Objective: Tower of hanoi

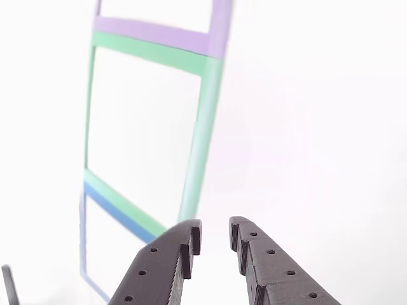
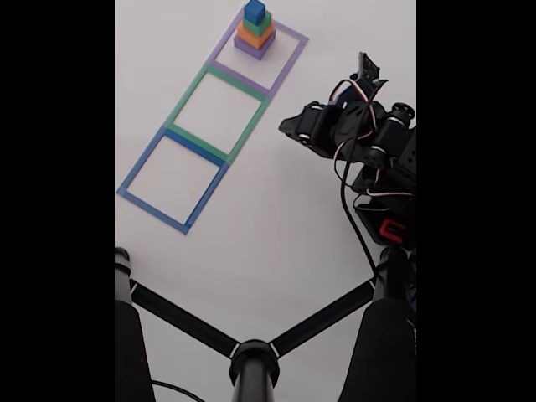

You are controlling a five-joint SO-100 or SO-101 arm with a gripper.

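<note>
In the other view the gripper (image 1: 213,236) enters from the bottom edge, its two dark fingers (image 1: 166,267) parted by a narrow gap with nothing between them — released, holding nothing; beyond the tips lie the flat outlines on the white table (image 1: 318,127): the green outline (image 1: 202,136) in the middle, the purple outline (image 1: 152,32) at the top, the blue outline (image 1: 121,216) at the lower left. In the fixed view the tower of hanoi (image 2: 255,30) stands stacked inside the purple outline (image 2: 285,69) at the top — purple block at the base, then orange, green, and blue uppermost; the green outline (image 2: 180,105) and blue outline (image 2: 138,172) run down to the left; the arm (image 2: 360,138) sits folded at the right, well apart from the stack; a black tripod (image 2: 254,360) spans the bottom.
</note>
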